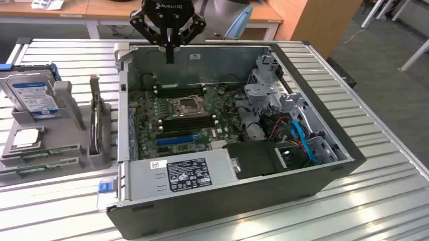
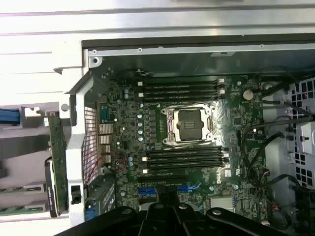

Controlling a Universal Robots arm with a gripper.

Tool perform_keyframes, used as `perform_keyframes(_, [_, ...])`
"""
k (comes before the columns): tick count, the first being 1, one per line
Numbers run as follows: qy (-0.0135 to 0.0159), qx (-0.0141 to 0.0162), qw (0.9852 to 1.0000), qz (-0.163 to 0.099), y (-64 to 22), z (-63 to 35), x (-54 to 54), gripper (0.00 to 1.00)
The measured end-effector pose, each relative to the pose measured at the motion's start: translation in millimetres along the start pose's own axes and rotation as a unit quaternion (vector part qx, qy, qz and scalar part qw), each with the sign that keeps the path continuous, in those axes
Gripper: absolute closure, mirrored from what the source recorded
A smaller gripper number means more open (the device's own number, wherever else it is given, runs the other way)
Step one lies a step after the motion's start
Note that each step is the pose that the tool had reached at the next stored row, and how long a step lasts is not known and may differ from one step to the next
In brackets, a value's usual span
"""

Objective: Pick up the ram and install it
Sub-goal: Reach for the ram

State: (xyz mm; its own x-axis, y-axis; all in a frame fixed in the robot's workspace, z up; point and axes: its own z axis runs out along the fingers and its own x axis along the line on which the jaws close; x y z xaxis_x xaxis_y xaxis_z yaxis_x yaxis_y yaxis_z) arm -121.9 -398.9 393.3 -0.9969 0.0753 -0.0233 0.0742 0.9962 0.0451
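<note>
Claw (image 1: 170,56) shut, fingers pinched together, nothing in it. Ram (image 1: 40,151) sits outside the computer case (image 1: 234,201), off the case's wall on the exterior view's left, standing on its long edge in a grey holder (image 1: 67,108). A second green stick stands just beside it, and I can't tell which is meant. Same holder, also outside the case: a silver processor chip (image 1: 27,138), a hard drive (image 1: 32,93), and an upright green card (image 2: 56,157) nearest the case wall. Inside the case the motherboard (image 2: 147,113) faces up, and the black memory slots (image 2: 182,88) on both sides of the CPU socket (image 2: 189,125) look empty. Step, as I judge it: pick-up not begun, ram untouched, nothing installed. A grasp would call for my jaws parted and the claw over at the holder, well apart from where it hangs. Pose: arm points my claw straight down, high over the motherboard, touching nothing.
</note>
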Motion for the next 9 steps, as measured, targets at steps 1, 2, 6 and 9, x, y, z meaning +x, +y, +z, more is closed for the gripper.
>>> perform_keyframes(1, [0.0,0.0,1.0,0.0,0.0,0.0,0.0,0.9])
perform_keyframes(2, [0.0,0.0,1.0,0.0,0.0,0.0,0.0,0.9])
perform_keyframes(6, [0.0,0.0,1.0,0.0,0.0,0.0,0.3,0.9])
perform_keyframes(9, [0.0,0.0,1.0,0.0,-0.1,0.0,1.5,0.9])
